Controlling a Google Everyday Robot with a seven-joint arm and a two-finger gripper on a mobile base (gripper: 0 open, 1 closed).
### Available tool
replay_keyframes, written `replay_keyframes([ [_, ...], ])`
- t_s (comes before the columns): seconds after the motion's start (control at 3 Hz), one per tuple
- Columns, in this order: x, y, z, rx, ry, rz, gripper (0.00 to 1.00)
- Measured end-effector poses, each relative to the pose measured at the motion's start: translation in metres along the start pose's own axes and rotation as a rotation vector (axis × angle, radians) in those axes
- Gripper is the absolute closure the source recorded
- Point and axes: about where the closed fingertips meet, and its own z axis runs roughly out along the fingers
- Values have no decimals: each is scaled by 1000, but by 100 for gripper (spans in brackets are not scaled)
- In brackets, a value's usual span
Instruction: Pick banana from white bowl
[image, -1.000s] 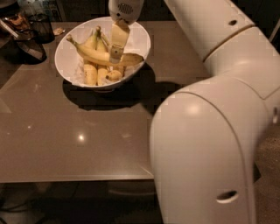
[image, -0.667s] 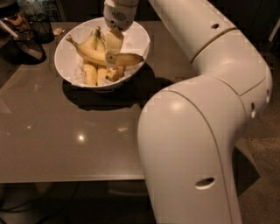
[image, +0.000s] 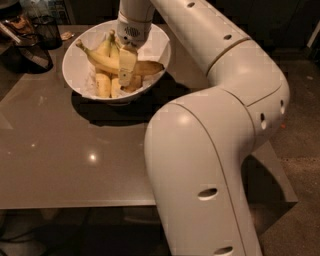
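The white bowl (image: 80, 75) stands at the far left of the grey table and holds several bananas. The long yellow banana (image: 102, 60) lies across the top of the pile. Its stem points to the upper left and its brownish end (image: 150, 67) lies toward the right rim. Shorter bananas (image: 102, 85) lie under it. My gripper (image: 125, 80) reaches straight down into the bowl from the white wrist (image: 132, 27). It sits at the middle of the long banana and covers part of it.
A dark wire basket (image: 30, 47) and a dark cup (image: 47, 30) stand at the back left, close to the bowl. My large white arm (image: 215, 150) fills the right side. The table's front edge (image: 75, 204) runs along the bottom.
The gripper has shifted slightly left and lower inside the bowl, onto the long banana's middle. The arm's elbow has shifted a little to the left. The bananas lie much as before.
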Motion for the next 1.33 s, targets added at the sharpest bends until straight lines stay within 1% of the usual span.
replay_keyframes([
  [0.33,0,-1,-2,-8,3,6,40],
  [0.67,1,-1,4,-8,3,7,64],
  [1.0,9,0,15,-26,17,20,87],
  [1.33,9,0,14,-27,18,21,100],
])
